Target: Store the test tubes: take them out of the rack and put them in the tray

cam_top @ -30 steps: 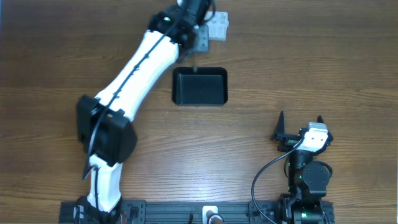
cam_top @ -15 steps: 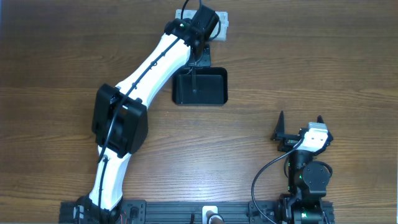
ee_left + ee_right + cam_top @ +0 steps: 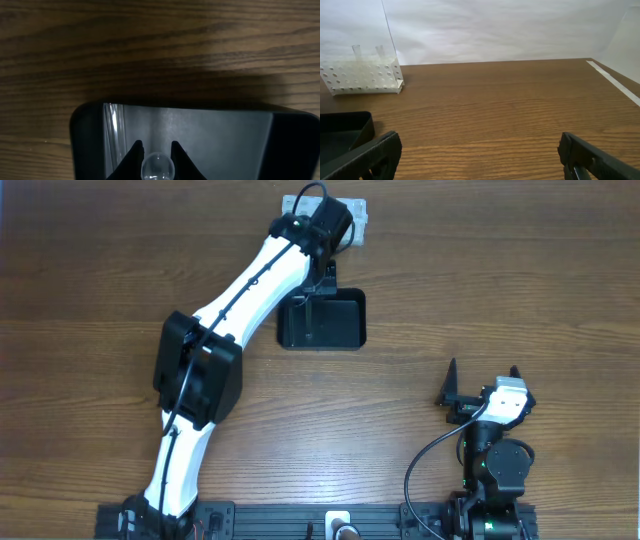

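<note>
The left pincer (image 3: 156,149) pinches a tube (image 3: 157,167), whose rounded end shows between the fingers, over the black tray (image 3: 287,150). A second tube (image 3: 113,131) lies inside the tray along one wall. On the wooden surface (image 3: 520,270), the rack (image 3: 357,222) sits near the tray's 12 o'clock edge, with two tubes (image 3: 356,50) upright in it. The right pincer (image 3: 482,378) is spread wide and holds nothing, at the tray's 4 o'clock and well apart from it.
</note>
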You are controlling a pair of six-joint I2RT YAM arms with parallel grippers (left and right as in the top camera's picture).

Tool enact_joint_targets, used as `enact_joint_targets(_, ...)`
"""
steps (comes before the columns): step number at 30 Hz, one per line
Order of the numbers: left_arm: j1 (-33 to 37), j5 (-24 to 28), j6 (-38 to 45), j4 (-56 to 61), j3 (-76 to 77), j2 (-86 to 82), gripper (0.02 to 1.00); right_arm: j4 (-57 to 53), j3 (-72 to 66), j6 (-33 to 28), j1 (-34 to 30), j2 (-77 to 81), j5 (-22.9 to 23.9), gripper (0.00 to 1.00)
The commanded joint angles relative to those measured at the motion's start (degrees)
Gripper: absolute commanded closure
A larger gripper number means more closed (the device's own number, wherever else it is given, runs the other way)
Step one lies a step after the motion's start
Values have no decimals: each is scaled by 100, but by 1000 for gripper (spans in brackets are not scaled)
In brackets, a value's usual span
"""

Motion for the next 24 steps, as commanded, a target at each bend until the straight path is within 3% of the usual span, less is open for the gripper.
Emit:
enact_joint_targets(1,-22,39,-39,-11,-4,264,974,7,-50,-22,-37,-61,55,7)
enact_joint_targets(24,-22,188,-39,-28,-4,308,895,7,-50,-22,-37,-61,55,9)
